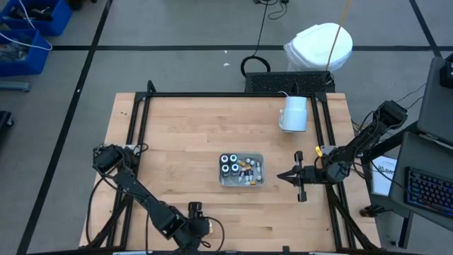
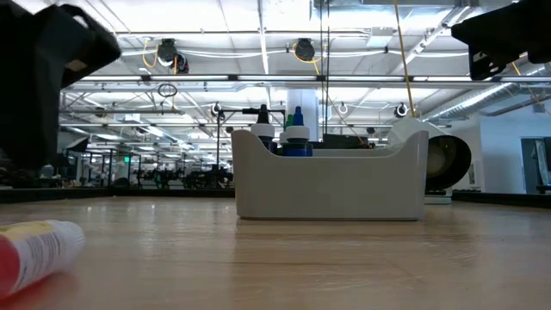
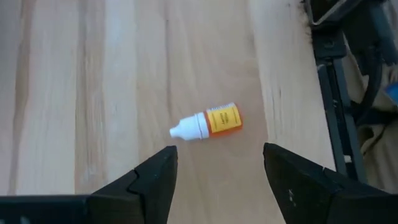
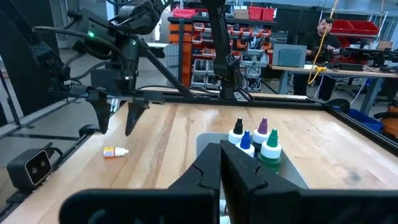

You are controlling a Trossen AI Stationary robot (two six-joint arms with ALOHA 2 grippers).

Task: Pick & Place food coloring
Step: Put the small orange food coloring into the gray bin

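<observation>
Wooden table point(image 3: 124, 74): left pincer point(image 3: 217, 165) wide, empty, above orange dropper bottle point(image 3: 208, 122); right pincer point(image 4: 221, 165) shut

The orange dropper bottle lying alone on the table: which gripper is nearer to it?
Left. The left gripper hangs open just above the orange dropper bottle; the right gripper is shut far off beside the tray.
</observation>
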